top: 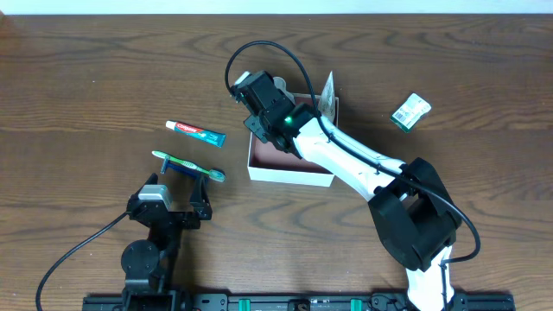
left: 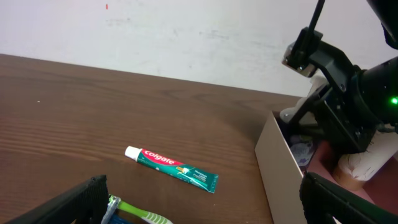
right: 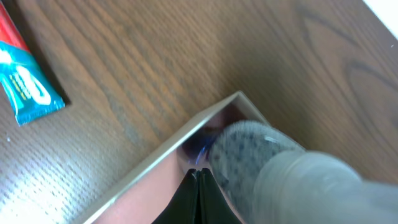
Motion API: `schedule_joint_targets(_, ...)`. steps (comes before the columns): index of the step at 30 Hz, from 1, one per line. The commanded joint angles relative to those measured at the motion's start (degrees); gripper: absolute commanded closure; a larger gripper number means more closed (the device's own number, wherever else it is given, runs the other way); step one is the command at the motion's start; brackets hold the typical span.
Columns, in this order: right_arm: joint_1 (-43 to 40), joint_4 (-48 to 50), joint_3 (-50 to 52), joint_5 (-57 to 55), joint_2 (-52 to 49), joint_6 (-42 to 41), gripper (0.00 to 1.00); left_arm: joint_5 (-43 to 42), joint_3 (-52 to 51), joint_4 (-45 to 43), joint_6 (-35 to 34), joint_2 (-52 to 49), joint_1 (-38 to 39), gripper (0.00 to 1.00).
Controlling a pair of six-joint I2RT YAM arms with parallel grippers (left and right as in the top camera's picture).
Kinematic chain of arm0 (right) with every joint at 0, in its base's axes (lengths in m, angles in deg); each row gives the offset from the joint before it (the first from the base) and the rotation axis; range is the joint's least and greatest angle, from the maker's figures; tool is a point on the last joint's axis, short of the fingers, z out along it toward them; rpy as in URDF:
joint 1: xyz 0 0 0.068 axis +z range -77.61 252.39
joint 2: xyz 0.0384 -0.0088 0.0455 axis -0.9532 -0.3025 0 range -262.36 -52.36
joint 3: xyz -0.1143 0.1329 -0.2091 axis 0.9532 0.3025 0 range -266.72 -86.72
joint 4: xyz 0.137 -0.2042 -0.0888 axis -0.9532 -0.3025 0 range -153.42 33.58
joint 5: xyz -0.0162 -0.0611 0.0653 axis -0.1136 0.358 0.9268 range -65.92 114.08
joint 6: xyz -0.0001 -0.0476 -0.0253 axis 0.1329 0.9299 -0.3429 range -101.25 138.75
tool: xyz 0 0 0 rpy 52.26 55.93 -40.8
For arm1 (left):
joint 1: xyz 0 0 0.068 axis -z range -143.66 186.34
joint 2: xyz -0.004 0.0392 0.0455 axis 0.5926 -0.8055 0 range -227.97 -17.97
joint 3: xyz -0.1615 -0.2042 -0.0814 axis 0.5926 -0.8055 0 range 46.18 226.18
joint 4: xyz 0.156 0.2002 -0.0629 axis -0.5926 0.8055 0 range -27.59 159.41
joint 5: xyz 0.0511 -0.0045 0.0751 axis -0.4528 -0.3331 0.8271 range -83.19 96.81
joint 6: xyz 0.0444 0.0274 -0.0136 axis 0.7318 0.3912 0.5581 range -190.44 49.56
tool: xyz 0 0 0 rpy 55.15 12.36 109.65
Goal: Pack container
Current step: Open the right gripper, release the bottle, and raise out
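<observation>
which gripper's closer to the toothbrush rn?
Left. The left gripper sits just short of the toothbrush, jaws open toward it. The right gripper is well off to its right, at the far-left corner of the container.

A toothpaste tube (left: 171, 168) lies on the table (left: 93, 112) left of the container (left: 273, 168), toothbrush (left: 140, 215) nearer.
</observation>
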Motion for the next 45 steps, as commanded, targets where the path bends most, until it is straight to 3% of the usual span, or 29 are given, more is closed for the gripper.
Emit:
schedule_joint_targets(1,0.9,-2.4,0.2,0.4,-0.5,0.2,0.99,-0.7,-0.9,2.1,-0.1,0.3,-0.3,0.02)
schedule_joint_targets(15,2.4,-20.7,0.1,5.4,7.9,-11.1,0.99,-0.7,-0.9,2.1,-0.1,0.3,-0.3,0.02)
schedule_joint_targets(23,2.4,-30.9,0.1,5.0,8.3,-12.8,0.99,-0.7,-0.9,2.1,-0.1,0.3,-0.3,0.02)
schedule_joint_targets(45,2.4,-45.0,0.1,2.5,8.3,-12.7,0.99,-0.7,-0.9,2.1,-0.1,0.3,-0.3,0.02)
